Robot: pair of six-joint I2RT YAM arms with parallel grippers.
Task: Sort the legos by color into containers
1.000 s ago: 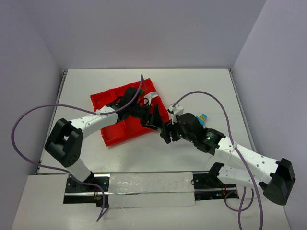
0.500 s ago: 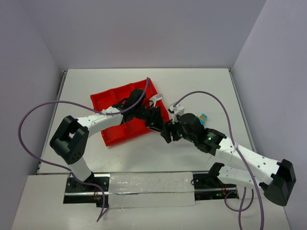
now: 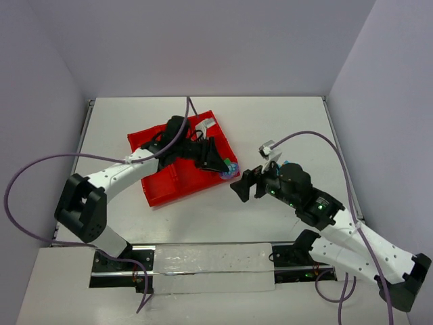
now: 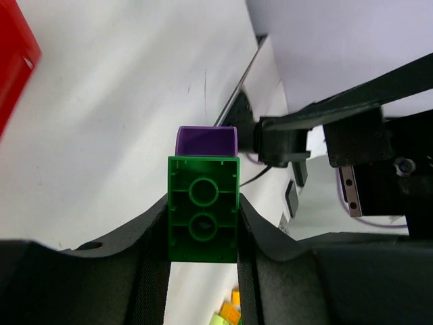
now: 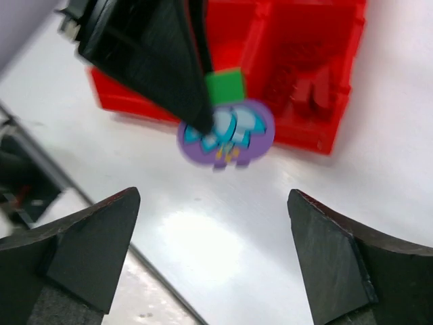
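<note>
With the left tool (image 3: pixel 222 162) clamped on a green brick (image 4: pixel 203 217) joined to a purple brick (image 4: pixel 206 141) just beside the red tray (image 3: pixel 162 189), the empty, spread right tool (image 5: pixel 213 223) likely must pull them apart next.

The left arm (image 3: pixel 118 172) and right arm (image 3: pixel 358 238) wear glossy white shells between blocky black joints. A thin purple cable (image 3: pixel 27 169) loops off each, above the silver mounting rail (image 3: pixel 203 261). Small green lights (image 3: pixel 313 210) glow on the right arm. The right pincer (image 5: pixel 216 261) has matte black, wedge-shaped fingers (image 5: pixel 81 250).
</note>
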